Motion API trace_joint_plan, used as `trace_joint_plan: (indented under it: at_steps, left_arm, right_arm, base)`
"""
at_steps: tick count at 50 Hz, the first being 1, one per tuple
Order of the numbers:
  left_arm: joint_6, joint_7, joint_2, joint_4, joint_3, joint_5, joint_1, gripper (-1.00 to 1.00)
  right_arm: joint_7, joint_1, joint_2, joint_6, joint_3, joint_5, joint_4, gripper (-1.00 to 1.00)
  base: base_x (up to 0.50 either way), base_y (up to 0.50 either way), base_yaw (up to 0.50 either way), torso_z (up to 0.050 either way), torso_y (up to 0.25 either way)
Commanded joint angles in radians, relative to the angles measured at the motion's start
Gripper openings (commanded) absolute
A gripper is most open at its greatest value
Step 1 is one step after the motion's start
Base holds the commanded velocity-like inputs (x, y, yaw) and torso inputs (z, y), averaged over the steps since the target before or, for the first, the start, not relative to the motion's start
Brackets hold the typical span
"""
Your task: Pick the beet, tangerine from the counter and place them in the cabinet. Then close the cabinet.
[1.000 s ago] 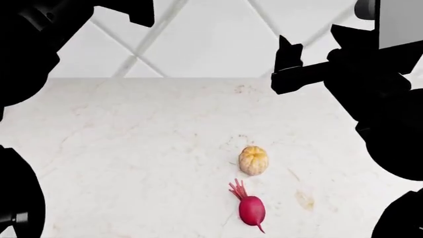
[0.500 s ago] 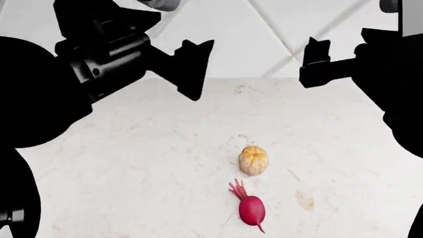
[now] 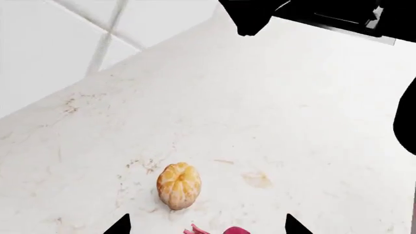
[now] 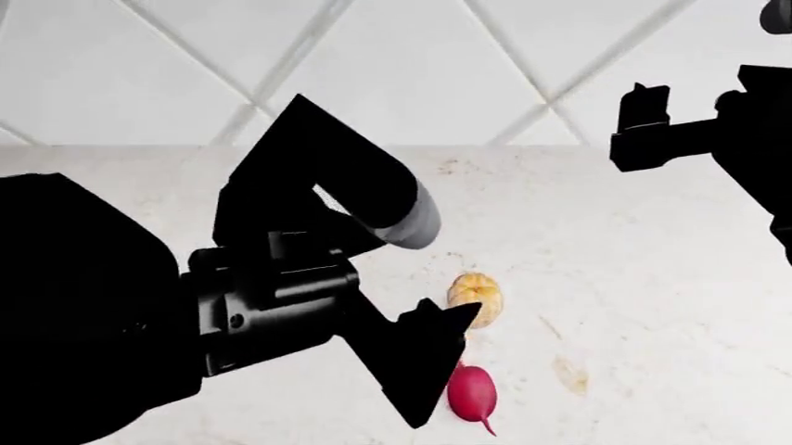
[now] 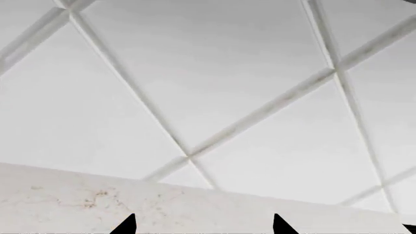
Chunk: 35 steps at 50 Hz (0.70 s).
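White marble, faintly veined in beige, carried both targets as the robot's left gripper (image 4: 427, 366) hung over the counter (image 4: 644, 278), its dark fingers spread apart and holding nothing. The tangerine (image 4: 477, 297) sat just beyond its fingertips and the magenta beet (image 4: 472, 391) lay close beside them, partly hidden behind one finger in the head view. From the left wrist camera the tangerine (image 3: 179, 185) lay ahead of the spread fingers, while only a sliver of the beet (image 3: 235, 230) peeked in between the tips, suggesting the arm was lined up for the beet first. The two pieces lay near each other but apart, leaving room, by the look of it, for a finger to slip between. The right gripper (image 4: 633, 130) was held high and well clear, facing the tiled wall (image 5: 215, 87); its fingertips stood apart and empty, seemingly parked out of the way. No cabinet was in sight.
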Motion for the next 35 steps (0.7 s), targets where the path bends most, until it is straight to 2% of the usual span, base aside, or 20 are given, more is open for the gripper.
trace_joint_plan:
  at_steps: [1,12,20,35]
  left_arm:
    - [0.008,-0.016,0.025,-0.101,0.114,-0.135,-0.032,1.0]
    - [0.008,0.01,0.052,-0.14,0.131,-0.09,0.002,1.0]
    - [-0.045,0.066,0.087,-0.188,0.12,0.049,0.06,1.0]
    - [-0.077,0.133,0.131,-0.214,0.14,0.176,0.145,1.0]
  right_arm:
    - [0.042,0.022,0.023,0.02,0.003,0.054,0.007,1.0]
    - [0.067,0.025,0.04,0.001,-0.014,0.093,0.017,1.0]
    - [0.064,0.004,0.058,-0.026,-0.025,0.101,0.014,1.0]
    - [0.063,-0.016,0.085,-0.06,-0.035,0.113,0.01,1.0]
  base:
    - [0.0,0.0,0.0,0.0,0.0]
    - [0.0,0.0,0.0,0.0,0.0]
    - [0.0,0.0,0.0,0.0,0.0]
    - [0.0,0.0,0.0,0.0,0.0]
